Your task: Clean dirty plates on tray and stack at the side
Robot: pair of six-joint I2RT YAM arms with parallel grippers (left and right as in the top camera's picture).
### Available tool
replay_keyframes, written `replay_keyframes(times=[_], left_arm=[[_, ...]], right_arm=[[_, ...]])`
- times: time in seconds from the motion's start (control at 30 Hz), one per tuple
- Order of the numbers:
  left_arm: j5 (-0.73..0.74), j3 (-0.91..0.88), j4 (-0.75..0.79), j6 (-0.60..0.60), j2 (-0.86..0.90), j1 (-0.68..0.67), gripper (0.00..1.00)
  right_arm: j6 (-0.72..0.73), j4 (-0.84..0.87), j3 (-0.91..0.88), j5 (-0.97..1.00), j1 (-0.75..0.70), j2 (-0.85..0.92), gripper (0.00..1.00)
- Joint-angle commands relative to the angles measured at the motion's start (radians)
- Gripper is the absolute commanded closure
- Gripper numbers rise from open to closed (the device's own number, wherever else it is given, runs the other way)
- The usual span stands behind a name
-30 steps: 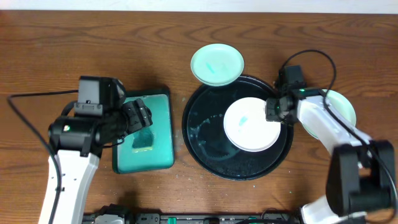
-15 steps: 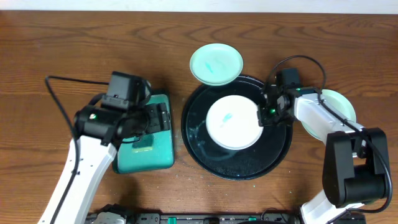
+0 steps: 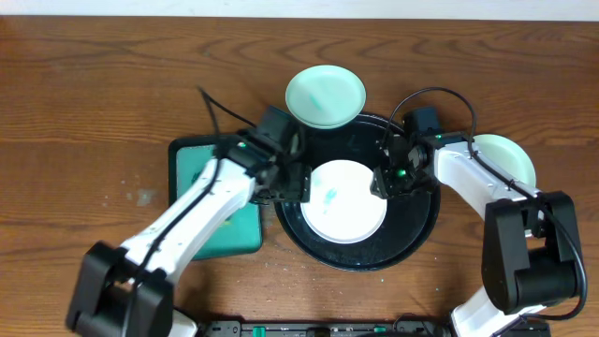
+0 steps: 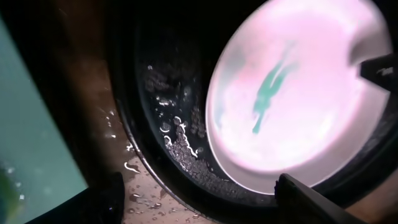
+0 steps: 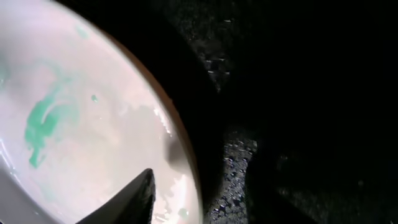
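The white plate, smeared green, lay inside the wet black tray. One aqua plate overlapped the tray's rim; another lay beside it.

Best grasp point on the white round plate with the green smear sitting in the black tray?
Pinch the rim of the white round plate, one finger over and one under the lip. It lies flat and shallow in the glossy black tray, so only the edge is grippable. Its left rim is free; the right gripper sits at the right rim.
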Motion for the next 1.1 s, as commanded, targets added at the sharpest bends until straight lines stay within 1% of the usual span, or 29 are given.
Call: replay_keyframes(times=[0.0, 0.03, 0.1, 0.17, 0.2, 0.27, 0.33, 0.5, 0.53, 0.63, 0.67, 0.7, 0.73, 0.77, 0.83, 0.87, 0.97, 1.07], left_arm=[[-0.010, 0.015, 0.001, 0.027, 0.011, -0.005, 0.22], [-0.010, 0.015, 0.004, 0.058, 0.010, -0.004, 0.23], [-0.010, 0.015, 0.003, 0.082, 0.011, -0.005, 0.22], [-0.010, 0.015, 0.005, 0.096, 0.011, -0.006, 0.22], [-0.010, 0.015, 0.007, 0.097, 0.011, -0.007, 0.22], [-0.010, 0.015, 0.016, 0.097, 0.011, -0.007, 0.22], [-0.010, 0.015, 0.029, 0.097, 0.011, -0.007, 0.23], [-0.010, 0.015, 0.045, 0.096, 0.011, -0.014, 0.22], [-0.010, 0.015, 0.044, 0.096, 0.011, -0.019, 0.22], [-0.010, 0.015, 0.045, 0.096, 0.011, -0.043, 0.22], [-0.010, 0.015, 0.047, 0.096, 0.011, -0.055, 0.22], [-0.011, 0.015, 0.049, 0.096, 0.013, -0.063, 0.22], [-0.011, 0.015, 0.054, 0.096, 0.014, -0.072, 0.22], [-0.017, 0.014, 0.057, 0.095, 0.015, -0.080, 0.22], [-0.031, 0.014, 0.059, 0.095, 0.017, -0.092, 0.22], [-0.035, 0.014, 0.059, 0.095, 0.018, -0.097, 0.22], [-0.036, 0.014, 0.061, 0.095, 0.018, -0.103, 0.22], [-0.037, 0.014, 0.060, 0.095, 0.018, -0.103, 0.22]], right_arm=[[0.142, -0.013, -0.009, 0.061, 0.006, -0.051, 0.54], [0.212, -0.040, -0.009, 0.062, 0.006, -0.093, 0.55], [0.306, -0.093, -0.009, 0.069, 0.007, -0.130, 0.56], [0.396, -0.146, -0.009, 0.072, 0.009, -0.146, 0.64], [0.417, -0.161, -0.009, 0.072, 0.013, -0.146, 0.66], [0.420, -0.160, -0.018, 0.076, 0.029, -0.139, 0.72], [0.428, -0.127, -0.042, 0.077, 0.053, -0.133, 0.80], [0.491, 0.032, -0.154, 0.128, 0.113, -0.100, 0.80], [0.491, 0.061, -0.174, 0.137, 0.116, -0.095, 0.82], [0.481, 0.093, -0.192, 0.138, 0.113, -0.091, 0.96], [0.475, 0.093, -0.192, 0.143, 0.110, -0.091, 0.98], [0.475, 0.093, -0.192, 0.152, 0.107, -0.091, 0.98], [0.472, 0.093, -0.191, 0.149, 0.104, -0.091, 0.95], [0.429, 0.101, -0.190, 0.113, 0.101, -0.092, 0.91], [0.285, 0.112, -0.180, 0.028, 0.097, -0.095, 0.74], [0.239, 0.109, -0.171, 0.020, 0.095, -0.100, 0.71], [0.214, 0.084, -0.146, 0.021, 0.083, -0.146, 0.70], [0.239, 0.054, -0.137, 0.033, 0.055, -0.214, 0.69]])
